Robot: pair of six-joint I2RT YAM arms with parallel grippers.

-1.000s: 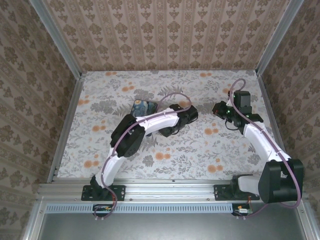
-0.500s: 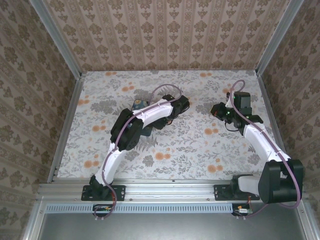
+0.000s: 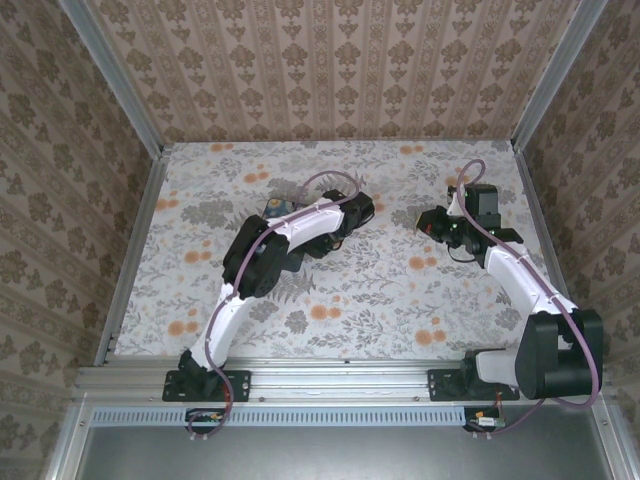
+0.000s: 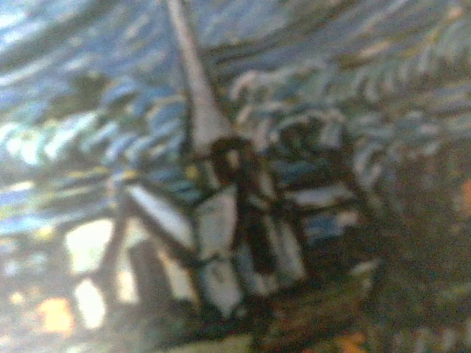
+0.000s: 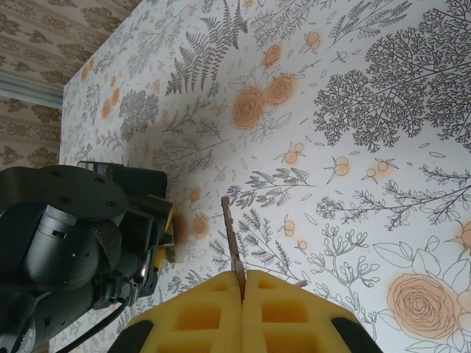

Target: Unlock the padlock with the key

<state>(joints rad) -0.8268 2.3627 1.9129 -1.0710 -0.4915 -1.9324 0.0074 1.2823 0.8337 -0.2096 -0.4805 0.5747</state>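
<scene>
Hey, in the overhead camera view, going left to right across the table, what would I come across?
In order: blue tin → dark wrist of the left arm → right gripper, jaws shut on the key → dark shoulder of the right arm.

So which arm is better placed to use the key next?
Right. Its gripper is shut on the key, blade pointing out; the left arm is close over the tin.

Pale desk [image 3: 400,290], printed with grey ferns and orange roses. Dark blue swirl-patterned tin [image 3: 274,206] lies on desk, left of centre, partly hidden.
</scene>
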